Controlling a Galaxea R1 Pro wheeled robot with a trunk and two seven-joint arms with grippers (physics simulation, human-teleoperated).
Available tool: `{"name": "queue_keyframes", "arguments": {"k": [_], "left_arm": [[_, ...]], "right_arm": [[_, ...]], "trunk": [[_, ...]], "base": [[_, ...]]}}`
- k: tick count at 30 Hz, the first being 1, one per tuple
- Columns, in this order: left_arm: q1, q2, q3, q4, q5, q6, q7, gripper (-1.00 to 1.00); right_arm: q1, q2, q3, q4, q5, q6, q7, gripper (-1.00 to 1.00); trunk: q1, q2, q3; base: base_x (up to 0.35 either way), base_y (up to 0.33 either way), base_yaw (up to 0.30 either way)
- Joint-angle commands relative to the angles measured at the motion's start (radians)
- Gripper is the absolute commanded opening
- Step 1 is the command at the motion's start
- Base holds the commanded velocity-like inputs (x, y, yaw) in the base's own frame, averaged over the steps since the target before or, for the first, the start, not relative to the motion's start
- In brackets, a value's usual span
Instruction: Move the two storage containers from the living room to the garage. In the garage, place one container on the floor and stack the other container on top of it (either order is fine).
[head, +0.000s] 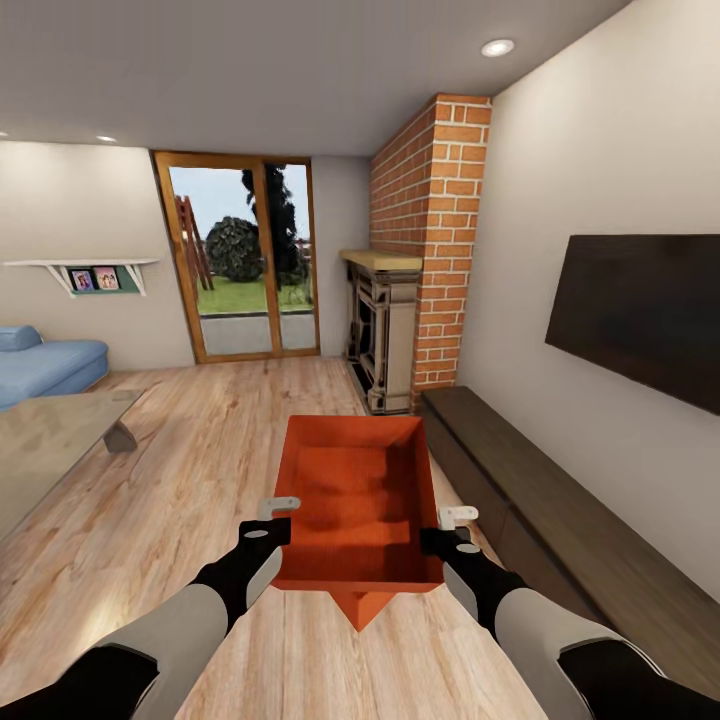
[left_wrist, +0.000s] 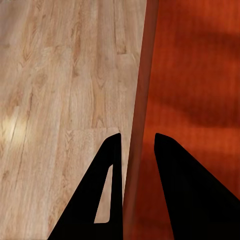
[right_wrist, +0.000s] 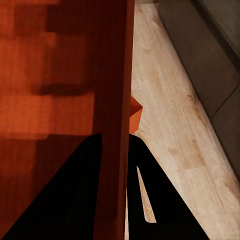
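1. An orange-red storage container (head: 358, 505) is held in the air between the two arms, above the light wood plank floor (head: 200, 460) of the living room, its open top facing up.
2. A second orange-red corner (head: 362, 606) pokes out below the near edge of that bin; it looks like part of the other storage container beneath, but the rest of it is hidden.
3. The left pincer (head: 272, 525) is narrowed onto the bin's left wall; in the left wrist view its two black fingers (left_wrist: 107, 190) stand one on each side of the thin wall (left_wrist: 142, 100), clamping it.
4. The right pincer (head: 448, 532) grips the bin's right wall likewise; in the right wrist view one black finger (right_wrist: 142, 190) is outside the wall (right_wrist: 117, 100) and the other inside.
5. Ahead on the right rises the red-brick fireplace column (head: 430, 220) with a dark fireplace (head: 382, 330) at its foot.
6. A long low dark-wood cabinet (head: 560, 520) runs along the right wall under a black wall TV (head: 640, 310).
7. A glazed wooden door (head: 245, 255) at the far end shows lawn and trees.
8. At the left are a blue sofa (head: 45, 365), a coffee table (head: 50, 440) and a wall shelf (head: 85, 270) with small pictures.
9. No brand, label or legible writing can be made out on anything.
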Motion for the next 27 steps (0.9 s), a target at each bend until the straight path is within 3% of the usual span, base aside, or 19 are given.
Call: {"name": "queue_keyframes", "arguments": {"k": [1, 4, 18, 27], "left_arm": [[-0.002, 0.002, 0.053, -0.006, -0.024, -0.004, 0.012, -1.00], [-0.002, 0.002, 0.053, -0.006, -0.024, -0.004, 0.012, -1.00], [-0.002, 0.003, 0.053, -0.006, -0.024, -0.004, 0.012, -1.00], [-0.002, 0.002, 0.053, -0.006, -0.024, -0.004, 0.012, -1.00]], "right_arm": [[0.000, -0.001, -0.004, 0.004, -0.015, -0.002, -0.007, -1.00], [0.000, 0.001, -0.004, 0.004, -0.016, -0.002, -0.007, -1.00], [0.000, 0.001, -0.004, 0.004, -0.017, -0.001, -0.009, -1.00], [0.000, 0.001, -0.004, 0.004, -0.017, -0.002, -0.009, -1.00]], "trunk": [[0.000, -0.001, -0.001], [0.000, -0.001, -0.001], [0.000, -0.001, 0.008], [0.000, -0.001, 0.019]], "base": [[0.000, 0.000, 0.000], [0.000, 0.000, 0.000], [0.000, 0.000, 0.247], [0.000, 0.000, 0.149]]}}
